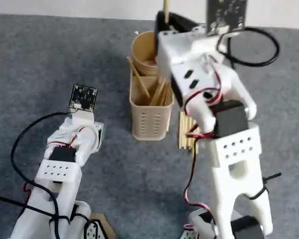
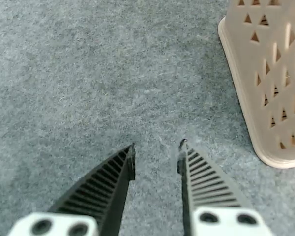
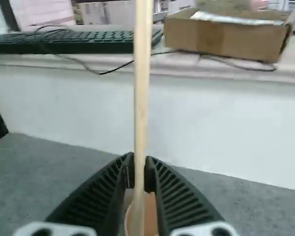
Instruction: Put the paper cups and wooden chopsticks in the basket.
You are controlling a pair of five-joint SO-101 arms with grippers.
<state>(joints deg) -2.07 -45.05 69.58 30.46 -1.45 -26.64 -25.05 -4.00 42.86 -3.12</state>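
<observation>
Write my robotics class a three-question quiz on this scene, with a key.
1. True or false: the left gripper holds a paper cup.
2. The right gripper is shut on: A) a chopstick B) a paper cup C) nothing.
3. Fill in: loose chopsticks lie on the table beside the ____.
Key: 1 false, the left gripper is open and empty; 2 A; 3 basket.

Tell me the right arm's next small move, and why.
Probably lower a little and open the jaws. The right gripper is shut on an upright chopstick, and the high view puts it over the far end of the basket, by the paper cup, so releasing should drop it in.
</observation>
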